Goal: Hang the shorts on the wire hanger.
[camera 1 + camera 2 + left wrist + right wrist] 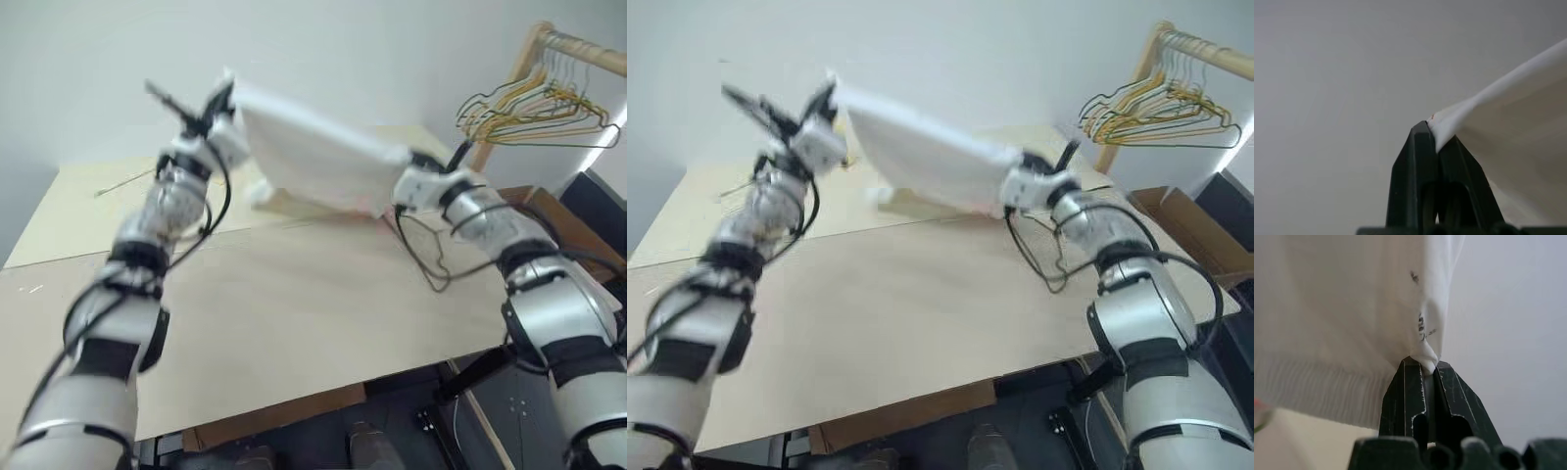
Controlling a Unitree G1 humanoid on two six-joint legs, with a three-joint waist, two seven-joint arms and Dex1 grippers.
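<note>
The shorts are a sheet of thin white cloth stretched in the air above the table, held up at two corners and sagging a little in the middle. One edge carries a wide ribbed band, seen in the right wrist view, and small dark marks sit on the cloth close to the pinched corner there. A faint pink tint shows along the lower edge nearest the table.

The left gripper has its fingers pressed together on one corner of the shorts, at the higher end. The right gripper pinches the opposite corner, lower and nearer the table.

Just below the right gripper, a thin dark wire hanger can be seen. Beyond the table's far right corner, a bunch of coloured hangers hangs from a wooden rail.
</note>
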